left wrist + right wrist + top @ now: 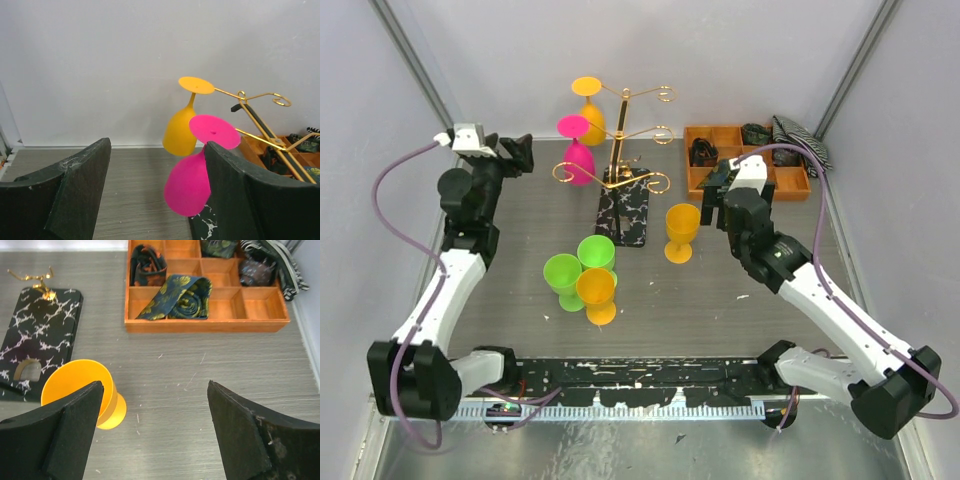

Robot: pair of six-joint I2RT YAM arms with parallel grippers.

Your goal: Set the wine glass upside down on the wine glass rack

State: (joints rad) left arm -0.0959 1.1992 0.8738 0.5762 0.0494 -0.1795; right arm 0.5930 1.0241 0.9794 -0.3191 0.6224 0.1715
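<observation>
Top view: rack (623,190) stands mid-surface (520,250). It carries two glasses bowl-down: hung orange glass (590,110) up high, pink glass (577,155) below it. Left tool (523,152) is open and empty, near the pink glass but not touching it. Right tool (710,195) is open and empty, just beside the standing orange glass (681,232), which sits upright on the surface right of the rack base. Two green glasses (578,262) and another orange one cluster nearer the arms. Tray (790,188) sits far right.

Left wrist: left tool (156,150) has its jaws wide with nothing between them. Pink glass (187,185) and hung orange glass (180,132) hang from the rack arms (241,95), ahead of the right finger.

Right wrist: right tool (155,390) has its jaws wide and holds nothing. Standing orange glass (75,380) is partly under the left finger, off to the left of the gap and not between the jaws. Rack base (40,335) is behind it, tray (207,325) with rolled ties further back.

Step, as I judge it: reach for the next glass, most likely the standing orange one. The next move calls for shifting the right tool left so the bowl or stem sits between the jaws, then closing, lifting, flipping, and sliding the foot onto a free arm.
</observation>
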